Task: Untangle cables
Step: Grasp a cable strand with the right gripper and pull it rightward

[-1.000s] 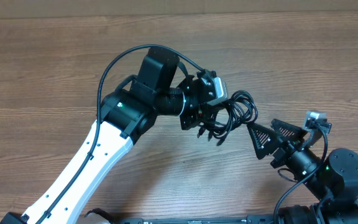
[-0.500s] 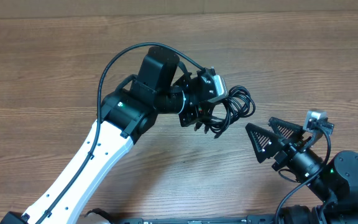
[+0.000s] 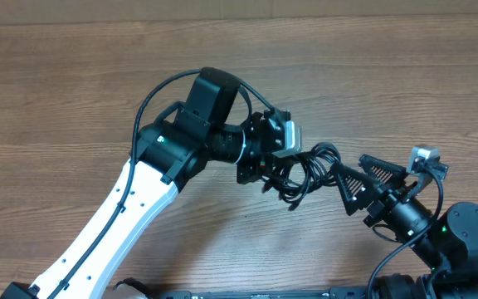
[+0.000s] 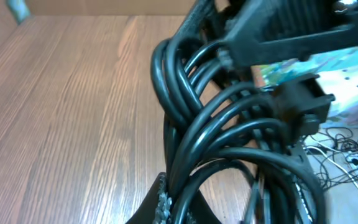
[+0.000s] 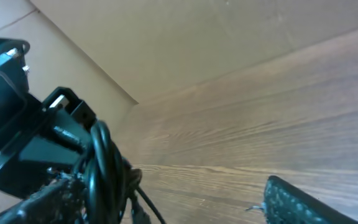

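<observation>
Black cables (image 3: 312, 162) in knotted bundle, held above wood table (image 3: 73, 100). Left gripper (image 3: 274, 173) fingers together, clamped on bundle; loops spill beyond fingertips toward right arm. Right gripper (image 3: 349, 166) fingers apart, tips at outermost loop, apparently one on either side of it; contact cannot be told. Step judged: passing bundle from left gripper to right. Next move calls for right fingers to close on bundle, then left fingers to open and let go.

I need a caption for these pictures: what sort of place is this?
Most likely a robotics lab or test bench: a white arm and a black arm work over a wood-grain table, a plain brown board stands behind it, and loose wires lie past the table's edge.
</observation>
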{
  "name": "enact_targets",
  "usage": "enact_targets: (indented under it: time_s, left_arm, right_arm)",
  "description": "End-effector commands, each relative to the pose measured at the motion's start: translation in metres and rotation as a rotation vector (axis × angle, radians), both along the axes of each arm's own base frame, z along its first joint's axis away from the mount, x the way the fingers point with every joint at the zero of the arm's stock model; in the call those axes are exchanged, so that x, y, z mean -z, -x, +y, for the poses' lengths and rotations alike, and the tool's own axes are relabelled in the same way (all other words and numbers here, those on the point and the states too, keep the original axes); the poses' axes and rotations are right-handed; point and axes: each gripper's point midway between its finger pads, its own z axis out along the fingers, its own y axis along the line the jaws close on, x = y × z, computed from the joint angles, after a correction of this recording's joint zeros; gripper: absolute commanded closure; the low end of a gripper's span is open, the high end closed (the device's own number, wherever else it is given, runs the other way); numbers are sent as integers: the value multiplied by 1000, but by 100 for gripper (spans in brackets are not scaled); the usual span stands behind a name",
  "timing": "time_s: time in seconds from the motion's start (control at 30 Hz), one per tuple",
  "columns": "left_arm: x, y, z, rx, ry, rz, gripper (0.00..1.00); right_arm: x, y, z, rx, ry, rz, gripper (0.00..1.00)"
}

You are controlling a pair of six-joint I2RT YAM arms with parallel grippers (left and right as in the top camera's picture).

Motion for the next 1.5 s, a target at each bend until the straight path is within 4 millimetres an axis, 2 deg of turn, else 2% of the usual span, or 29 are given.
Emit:
enact_targets:
  time_s: [0.0, 0.1, 0.4, 0.6, 0.77, 0.93, 0.97, 1.03, 1.07, 1.1, 1.13, 1.17, 1.2, 1.27, 1.3, 1.33, 1.47]
  left_arm:
    - [-14, 17, -7, 121, 83, -17, 96]
    - [-20, 20, -8, 147, 115, -21, 96]
    - [-29, 21, -12, 173, 159, -51, 96]
    - [-35, 18, -14, 162, 180, -40, 96]
    - [-44, 26, -15, 211, 226, -38, 96]
    - [-44, 25, -15, 209, 224, -36, 96]
    - [-43, 24, -15, 203, 220, -39, 96]
    - [-40, 20, -15, 183, 205, -47, 95]
    - [-39, 19, -15, 173, 197, -48, 91]
    - [-38, 17, -15, 160, 189, -42, 81]
    - [-36, 15, -15, 142, 180, -27, 64]
    - [-35, 12, -15, 120, 170, -10, 37]
    - [-34, 10, -14, 100, 160, 2, 32]
    - [-31, 4, -14, 56, 139, 27, 29]
    - [-29, 2, -14, 37, 130, 40, 20]
    - [-28, 0, -14, 20, 124, 53, 2]
    - [-21, -11, -11, -82, 81, 119, 0]
  right_arm:
    - [-13, 0, -5, 30, 2, -33, 15]
    - [-12, 0, -5, 29, 3, -30, 18]
    - [-12, 5, 3, -30, 28, -50, 46]
    - [-17, 17, 18, -160, 89, -134, 47]
    - [-19, 24, 26, -228, 113, -173, 48]
    - [-20, 24, 26, -228, 113, -178, 85]
    - [-20, 24, 26, -228, 113, -180, 96]
    - [-20, 23, 25, -219, 114, -179, 96]
    - [-20, 22, 24, -208, 114, -176, 96]
    - [-19, 20, 21, -189, 112, -166, 96]
    - [-18, 18, 20, -175, 110, -157, 96]
    - [-16, 15, 16, -143, 102, -134, 96]
    - [-13, 12, 12, -112, 95, -113, 96]
    - [-7, 6, 3, -43, 85, -68, 96]
    - [-4, 4, -1, -12, 80, -49, 96]
    - [-2, 2, -5, 14, 73, -32, 96]
    - [0, -2, -11, 64, 47, 3, 96]
